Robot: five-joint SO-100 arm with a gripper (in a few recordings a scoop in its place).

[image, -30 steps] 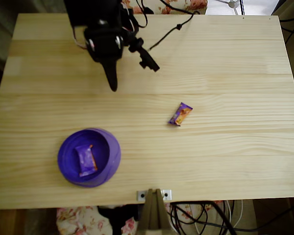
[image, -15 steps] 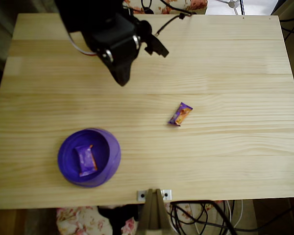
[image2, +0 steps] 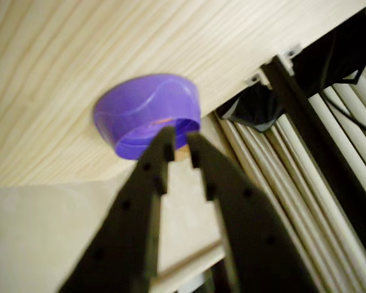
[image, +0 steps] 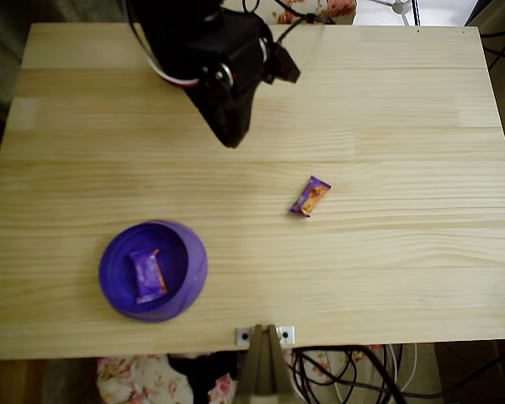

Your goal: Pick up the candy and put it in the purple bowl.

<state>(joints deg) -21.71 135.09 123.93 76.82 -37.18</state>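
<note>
The candy (image: pixel 310 196), a small wrapper part purple and part orange-yellow, lies alone on the wood right of the table's centre in the overhead view. The purple bowl (image: pixel 195 255) sits near the front left, and an almost all-purple wrapped candy (image: pixel 148 275) lies inside it. My black gripper (image: pixel 230 140) hangs over the back of the table, up and to the left of the candy and well apart from it. In the wrist view the gripper (image2: pixel 182 144) has its fingers drawn together to a thin slit with nothing between them. Beyond them stands the purple bowl (image2: pixel 140 110).
The light wooden table (image: pixel 387 278) has bare boards around the candy and to the right. A metal bracket (image: pixel 264 335) is fixed at the front edge. Cables (image: pixel 295 42) trail from the arm at the back edge.
The arm has swung to the right across the back of the table, bringing the gripper tip nearer the candy. Candy and bowl have not moved.
</note>
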